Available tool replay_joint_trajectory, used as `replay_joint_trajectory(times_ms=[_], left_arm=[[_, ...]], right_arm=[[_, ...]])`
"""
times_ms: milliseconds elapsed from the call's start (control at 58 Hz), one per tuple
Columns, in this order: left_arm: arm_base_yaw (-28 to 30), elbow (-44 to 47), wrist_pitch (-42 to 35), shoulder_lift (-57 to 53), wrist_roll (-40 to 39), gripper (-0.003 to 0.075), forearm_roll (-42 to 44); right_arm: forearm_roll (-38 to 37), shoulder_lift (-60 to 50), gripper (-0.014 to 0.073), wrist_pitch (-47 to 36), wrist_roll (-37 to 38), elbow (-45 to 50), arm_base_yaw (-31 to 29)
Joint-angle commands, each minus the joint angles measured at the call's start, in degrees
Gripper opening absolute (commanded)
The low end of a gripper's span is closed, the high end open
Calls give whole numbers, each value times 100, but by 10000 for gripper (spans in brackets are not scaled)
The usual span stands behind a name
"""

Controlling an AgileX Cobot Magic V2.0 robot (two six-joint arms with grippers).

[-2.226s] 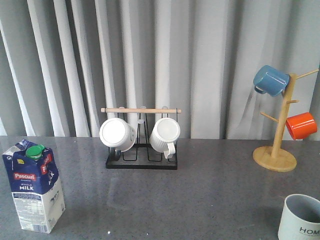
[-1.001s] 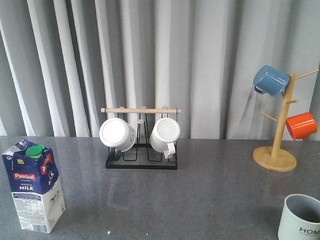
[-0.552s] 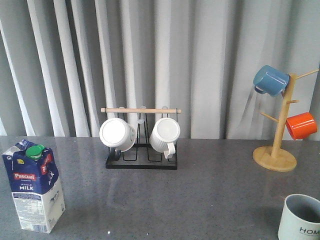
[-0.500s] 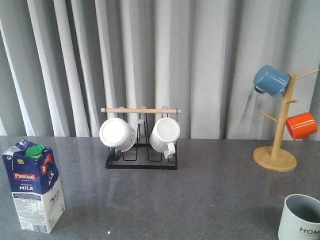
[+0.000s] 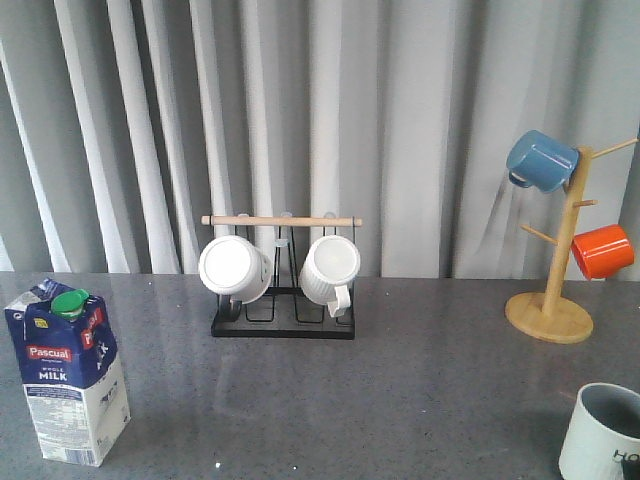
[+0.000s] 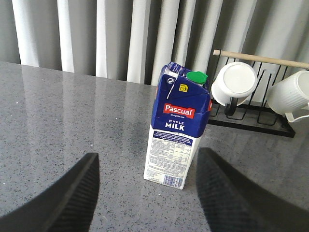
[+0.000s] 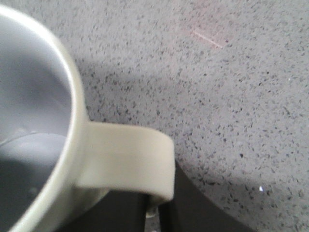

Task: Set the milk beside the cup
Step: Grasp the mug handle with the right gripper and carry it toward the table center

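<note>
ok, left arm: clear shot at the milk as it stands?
Probably yes. In the left wrist view the milk stands upright straight ahead of the open left tool, with bare table on both sides. The mug rack sits behind it, out of the way.

Grey speckled bench [image 5: 420,390]: milk [image 5: 68,375] far left of black mug rack [image 5: 283,322], wooden mug tree [image 5: 552,300] right, cup [image 5: 603,432] near-right.

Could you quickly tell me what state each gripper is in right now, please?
Left gripper: open, empty, fingers some way short of the milk.
Right gripper: closed on the cup handle; its wrist view shows the cup handle close up, with a dark finger under it.
</note>
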Motion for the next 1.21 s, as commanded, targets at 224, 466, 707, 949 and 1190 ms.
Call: replay_joint_trajectory(times_ms=[224, 466, 707, 949, 1190], left_arm=[[-19, -198, -309, 74, -1, 430, 26], [-19, -198, -215, 74, -1, 430, 26], [-19, -198, -208, 74, -1, 430, 26], [-19, -198, -68, 74, -8, 430, 15], [-19, -198, 22, 74, -8, 430, -18]], right_arm=[[165, -1177, -4, 1266, 859, -178, 231], [-484, -1796, -4, 566, 1980, -178, 1567], [-479, -1386, -4, -854, 2326, -178, 3037], [-8, -729, -4, -1877, 2303, -195, 3865], [116, -467, -4, -2251, 2286, -288, 4128]])
